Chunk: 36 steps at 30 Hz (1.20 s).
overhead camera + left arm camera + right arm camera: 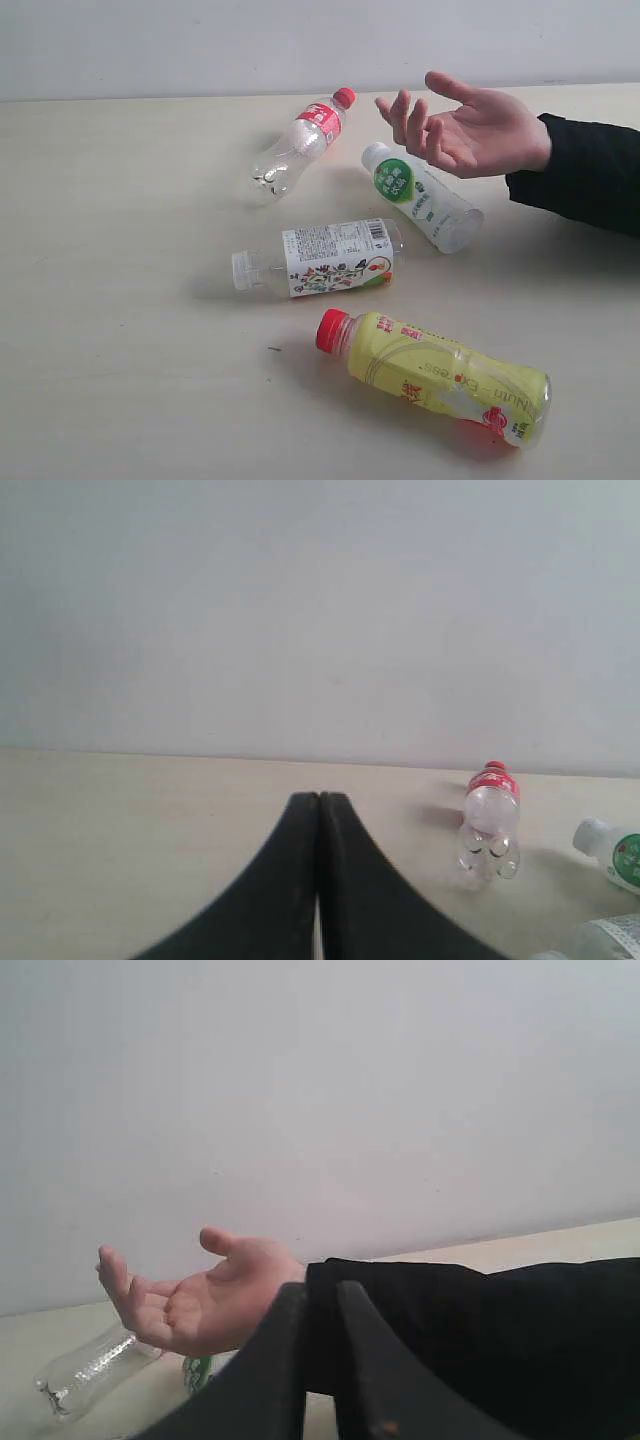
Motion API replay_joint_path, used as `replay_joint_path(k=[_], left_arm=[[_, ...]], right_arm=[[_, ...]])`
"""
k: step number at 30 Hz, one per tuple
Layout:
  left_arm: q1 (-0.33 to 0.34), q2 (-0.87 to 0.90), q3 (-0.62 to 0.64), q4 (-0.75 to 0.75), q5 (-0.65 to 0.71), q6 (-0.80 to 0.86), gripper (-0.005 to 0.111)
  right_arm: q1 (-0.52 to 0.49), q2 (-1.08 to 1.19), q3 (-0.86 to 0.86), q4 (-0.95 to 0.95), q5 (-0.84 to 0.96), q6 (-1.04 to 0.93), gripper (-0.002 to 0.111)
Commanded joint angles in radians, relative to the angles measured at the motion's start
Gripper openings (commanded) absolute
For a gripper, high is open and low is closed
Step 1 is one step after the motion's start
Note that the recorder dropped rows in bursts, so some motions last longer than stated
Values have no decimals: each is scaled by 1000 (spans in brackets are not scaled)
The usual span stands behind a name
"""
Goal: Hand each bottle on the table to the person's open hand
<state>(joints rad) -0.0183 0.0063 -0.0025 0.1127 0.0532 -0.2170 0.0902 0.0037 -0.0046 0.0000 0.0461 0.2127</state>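
Four bottles lie on their sides on the table [120, 300]. The yellow bottle [440, 378] with the red cap is nearest the front, and the clear floral-label bottle [320, 258] lies in the middle. The white bottle with the green label [420, 196] rests just under the person's open hand [470, 125], and the cola-shaped bottle [300, 142] lies at the back. The hand hovers palm up, empty. Neither gripper shows in the exterior view. My left gripper [319, 798] is shut and empty, left of the cola-shaped bottle [490, 820]. My right gripper [320, 1290] is all but shut, a narrow gap, nothing in it, facing the hand [200, 1300].
The black sleeve [480, 1330] of the person's arm reaches in from the right, right in front of my right gripper. A plain pale wall [200, 40] closes the table's far edge. Bare tabletop stretches to the left of the bottles.
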Motion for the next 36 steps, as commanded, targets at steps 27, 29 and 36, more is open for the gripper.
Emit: replay_joint_path(k=[27, 29, 36], left_arm=[[2, -6, 3, 3, -3, 3, 0], [2, -6, 3, 3, -3, 3, 0], [2, -6, 3, 3, -3, 3, 0]], right_arm=[[-5, 198, -321, -648, -332, 681, 0], [-5, 316, -429, -1034, -327, 1081, 0], [-5, 741, -664, -1744, -493, 1558, 0]])
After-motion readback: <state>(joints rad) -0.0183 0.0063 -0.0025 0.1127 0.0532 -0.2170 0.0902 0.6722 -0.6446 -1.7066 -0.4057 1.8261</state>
